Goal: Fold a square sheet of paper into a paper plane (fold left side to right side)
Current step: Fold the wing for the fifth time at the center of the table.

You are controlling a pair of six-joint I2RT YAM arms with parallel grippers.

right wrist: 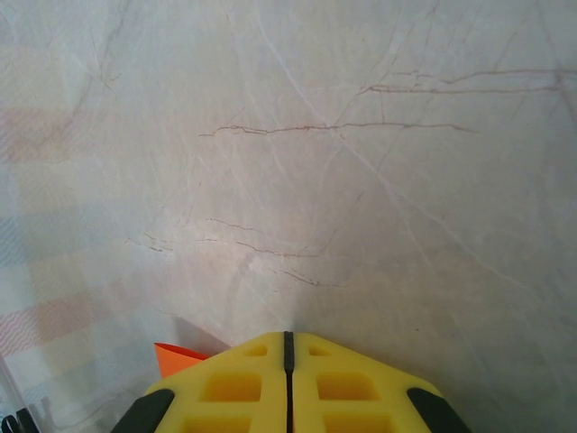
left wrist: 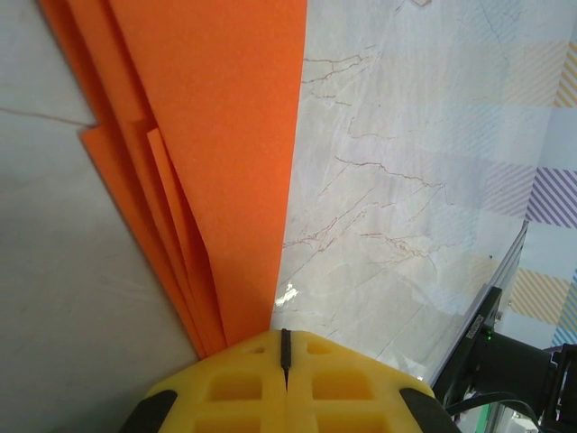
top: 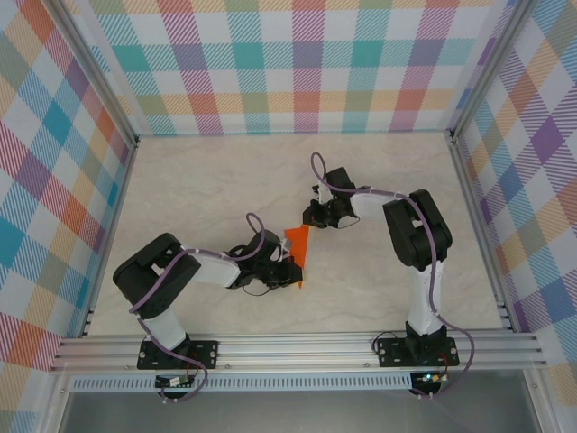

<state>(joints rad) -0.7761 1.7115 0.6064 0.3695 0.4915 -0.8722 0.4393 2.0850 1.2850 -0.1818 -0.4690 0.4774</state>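
In the top view, the paper plane [top: 298,253], a slim tapered piece of bright orange folded paper, lies on the pale marble-patterned table [top: 198,180] just right of the frame's centre. Its broad end points up the frame and its narrow end points down. The left gripper [top: 287,272] sits at the narrow lower end. The right gripper [top: 313,216] sits just above and to the right of the broad end. Its black body hides whether it touches the paper.

In the left wrist view, the orange paper runs from the top left down to the bottom centre as several stacked layers with stepped edges and one long straight edge on the right. The left gripper [left wrist: 285,356] shows its yellow pads pressed together, with only a thin seam between them. The narrow end of the paper passes out of sight beneath their tips. It cannot be told whether it is pinched or only pressed down.

In the right wrist view, the right gripper [right wrist: 288,356] also has its yellow pads pressed together, with bare table ahead. A small orange corner of the paper [right wrist: 178,359] shows at the lower left, just beside the pads and not between them.

Judging by the layered, pointed shape, most folds look done. Probably only a final crease or a spreading of the wings remains.
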